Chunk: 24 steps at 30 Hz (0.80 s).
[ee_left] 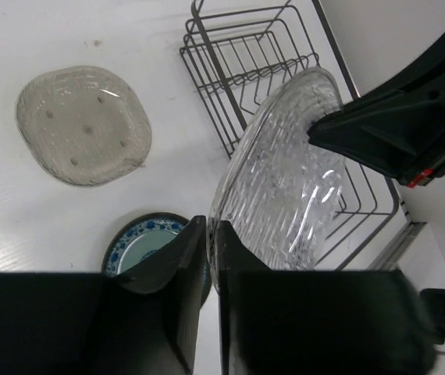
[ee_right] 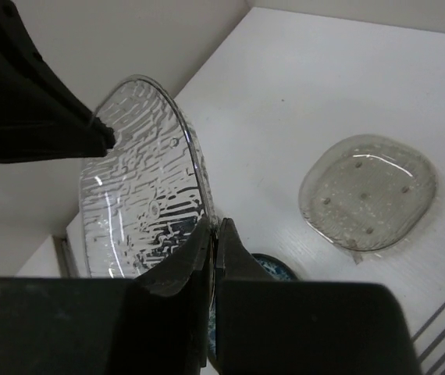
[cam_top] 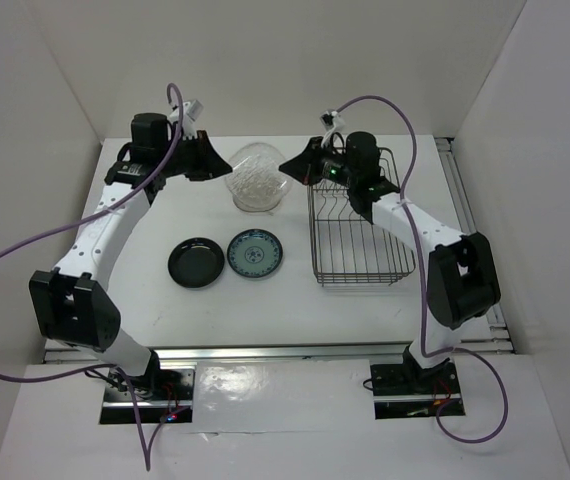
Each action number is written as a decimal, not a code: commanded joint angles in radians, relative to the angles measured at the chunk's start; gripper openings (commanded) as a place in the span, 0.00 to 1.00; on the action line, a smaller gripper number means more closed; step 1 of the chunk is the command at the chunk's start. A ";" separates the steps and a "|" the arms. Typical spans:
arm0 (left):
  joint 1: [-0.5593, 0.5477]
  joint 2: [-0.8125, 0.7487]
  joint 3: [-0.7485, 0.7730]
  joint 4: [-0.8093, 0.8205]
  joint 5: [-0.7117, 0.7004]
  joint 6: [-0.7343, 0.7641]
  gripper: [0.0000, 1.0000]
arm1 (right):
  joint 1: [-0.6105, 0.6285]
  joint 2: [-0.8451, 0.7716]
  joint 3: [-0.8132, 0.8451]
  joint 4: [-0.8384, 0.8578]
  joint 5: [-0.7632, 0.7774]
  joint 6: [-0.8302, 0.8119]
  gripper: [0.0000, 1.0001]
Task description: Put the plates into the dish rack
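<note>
Clear glass plate [cam_top: 257,176] stands on edge in the air over the far middle of the worktop [cam_top: 295,300], pinched from both sides. Your left gripper [ee_left: 211,234] has its jaws shut on the left-hand rim, and your right gripper [ee_right: 213,233] has its jaws shut on the opposite rim. This looks like a handover: open the left jaws first, back straight off, then carry the plate right. The beige plate [ee_left: 82,125], black plate [cam_top: 196,262] and blue-and-white plate [cam_top: 256,254] lie below, so keep height. The dish rack [cam_top: 360,225] sits near the right edge with no plate in it yet. The back wall is close behind.
</note>
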 commanded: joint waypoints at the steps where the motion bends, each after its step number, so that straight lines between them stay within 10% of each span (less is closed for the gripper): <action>1: -0.002 -0.006 -0.001 0.049 0.006 -0.048 0.27 | 0.013 -0.061 0.037 0.003 0.043 -0.036 0.00; 3: -0.002 -0.015 0.008 -0.009 -0.116 -0.062 0.61 | 0.031 -0.095 0.047 -0.103 0.299 -0.112 0.00; 4: -0.002 -0.027 0.008 -0.031 -0.162 -0.079 1.00 | 0.031 -0.122 0.048 -0.182 0.389 -0.174 0.00; 12: 0.048 -0.018 0.087 -0.194 -0.425 -0.125 1.00 | 0.049 -0.179 0.037 -0.391 1.174 -0.278 0.00; 24: 0.048 0.014 0.088 -0.241 -0.522 -0.107 1.00 | 0.137 -0.044 0.137 -0.556 1.574 -0.255 0.00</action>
